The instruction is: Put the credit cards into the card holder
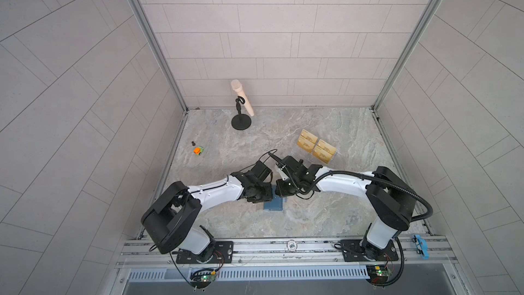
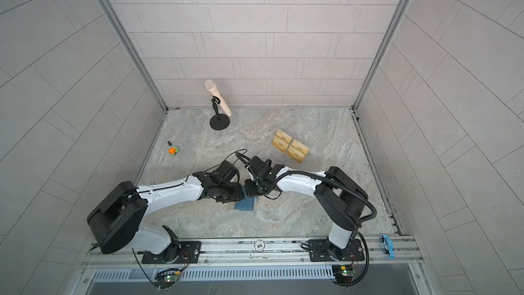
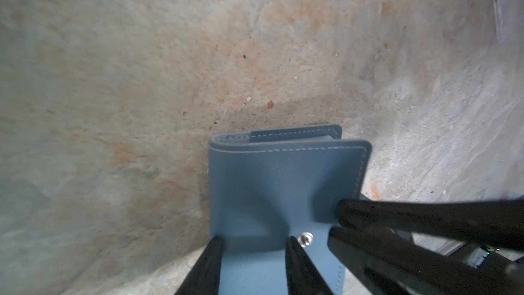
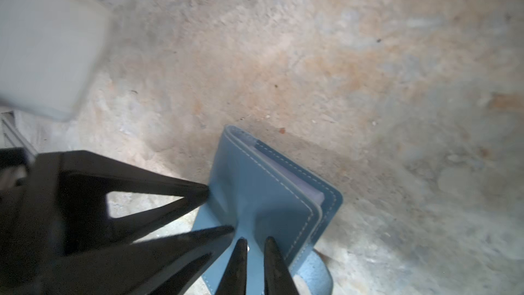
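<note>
The card holder [image 1: 273,205] [image 2: 245,205] is a slate-blue wallet lying closed on the stone tabletop, under both wrists near the middle front. My left gripper [image 3: 255,246] [image 4: 218,210] stands open over its cover, one fingertip at the cover's edge and one beside the metal snap [image 3: 306,239]. My right gripper [image 4: 255,244] [image 3: 334,221] is nearly closed, with the wallet's strap tab [image 4: 253,262] free beside its fingers and the cover puckered up toward them. The credit cards are in a clear stand behind my right arm.
A clear stand with pale gold cards [image 1: 316,146] [image 2: 290,147] sits behind the right arm. A microphone on a black stand [image 1: 241,103] is at the back. A small orange-green toy [image 1: 198,150] lies at the left edge. A blue object [image 1: 421,246] rests on the front rail.
</note>
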